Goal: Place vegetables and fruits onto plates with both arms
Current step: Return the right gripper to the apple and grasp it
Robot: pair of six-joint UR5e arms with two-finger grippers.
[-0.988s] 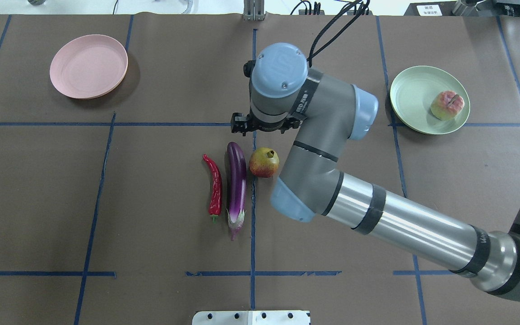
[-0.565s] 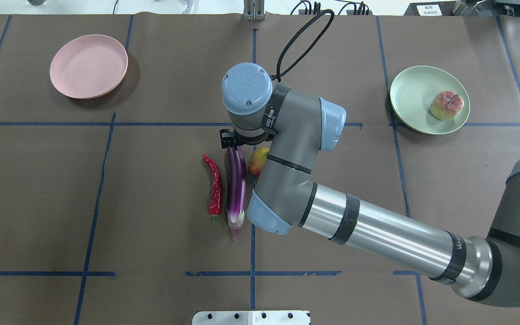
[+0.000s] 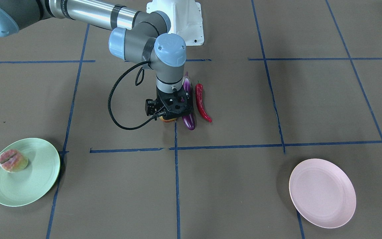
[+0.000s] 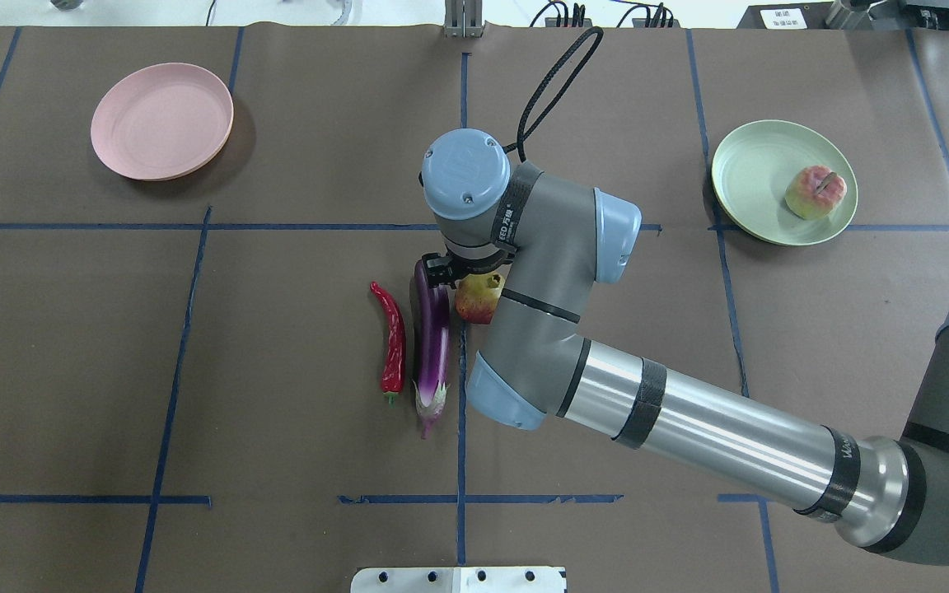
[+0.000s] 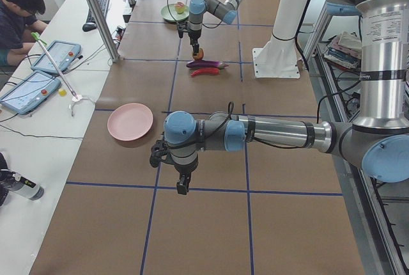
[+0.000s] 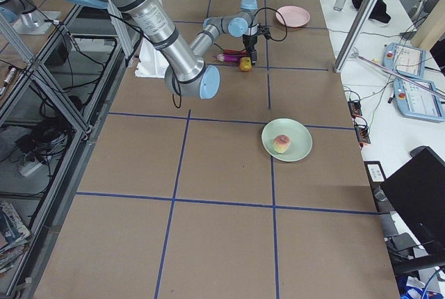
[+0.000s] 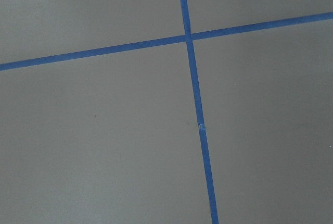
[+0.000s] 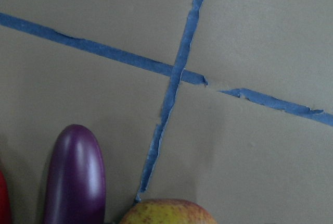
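The pomegranate point(image 4: 480, 301) lies on the table beside the purple eggplant point(image 4: 432, 338) and the red chili pepper point(image 4: 393, 338). My right gripper point(image 3: 169, 113) is low over the pomegranate point(image 3: 168, 119), which rests on the table, and its jaws look open on either side of it. The right wrist view shows the pomegranate's top point(image 8: 166, 212) and the eggplant's tip point(image 8: 75, 177). The peach point(image 4: 815, 191) sits on the green plate point(image 4: 750, 169). The pink plate point(image 4: 161, 121) holds nothing. My left gripper point(image 5: 182, 187) hangs over bare table near the pink plate point(image 5: 130, 121); I cannot tell its state.
The right arm's elbow and forearm point(image 4: 689, 428) stretch across the right half of the table. Blue tape lines point(image 4: 462, 461) divide the brown surface. The white base plate point(image 4: 458, 579) sits at the near edge.
The right wrist swung left and down from beyond the produce, then shifted slightly right, and now sits over the pomegranate. The fruits, vegetables and plates have not moved.
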